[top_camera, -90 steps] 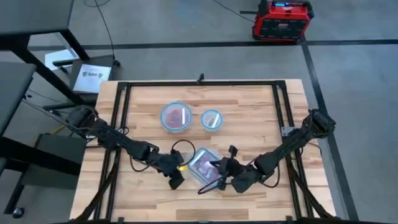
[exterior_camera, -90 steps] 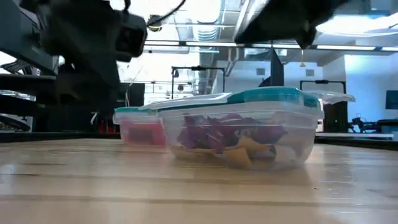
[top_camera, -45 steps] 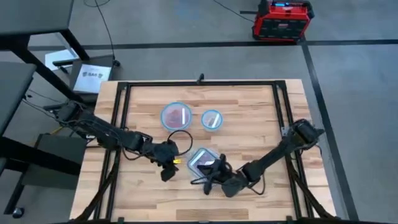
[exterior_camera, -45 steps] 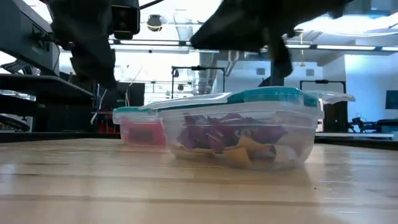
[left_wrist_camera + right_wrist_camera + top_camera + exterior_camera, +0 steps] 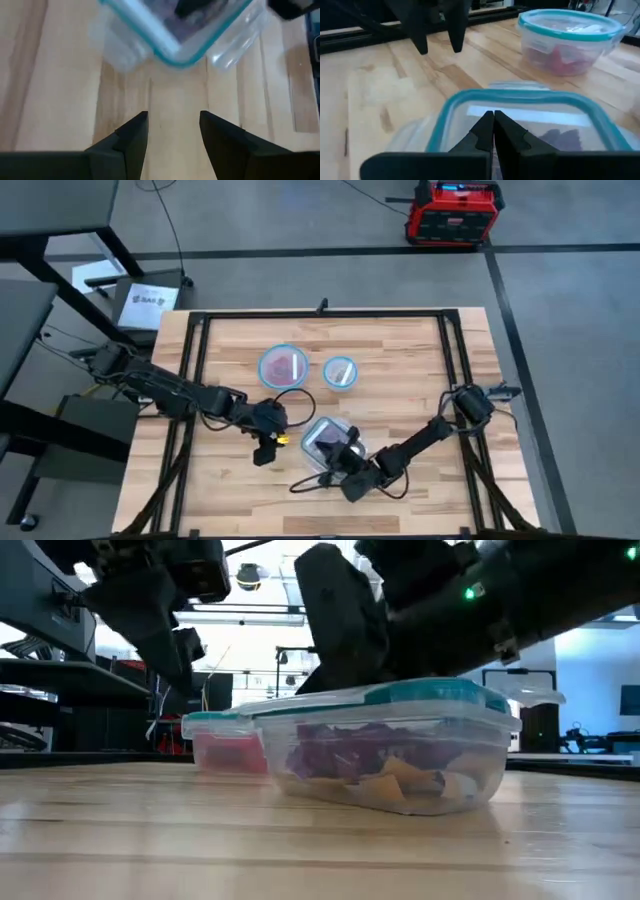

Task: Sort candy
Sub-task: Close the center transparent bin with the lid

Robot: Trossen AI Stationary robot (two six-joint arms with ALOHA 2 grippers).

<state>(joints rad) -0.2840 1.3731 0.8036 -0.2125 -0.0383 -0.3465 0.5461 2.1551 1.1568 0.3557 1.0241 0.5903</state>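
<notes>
Three clear blue-rimmed containers stand on one wooden worktop (image 5: 420,370): one large round container (image 5: 284,366), one small round container (image 5: 340,371) and one lidded rectangular container (image 5: 322,434). Two arms are present, each carrying one end effector: the left end effector (image 5: 262,454) and the right end effector (image 5: 349,446). The candy (image 5: 375,762) inside the rectangular container is piled too densely to count.

Bright, even light from the ceiling lamps; soft shadows on the table.
In the left wrist view the clear rectangular teal-rimmed plastic container (image 5: 175,27) is blurred; the low view's background windows glare white.
</notes>
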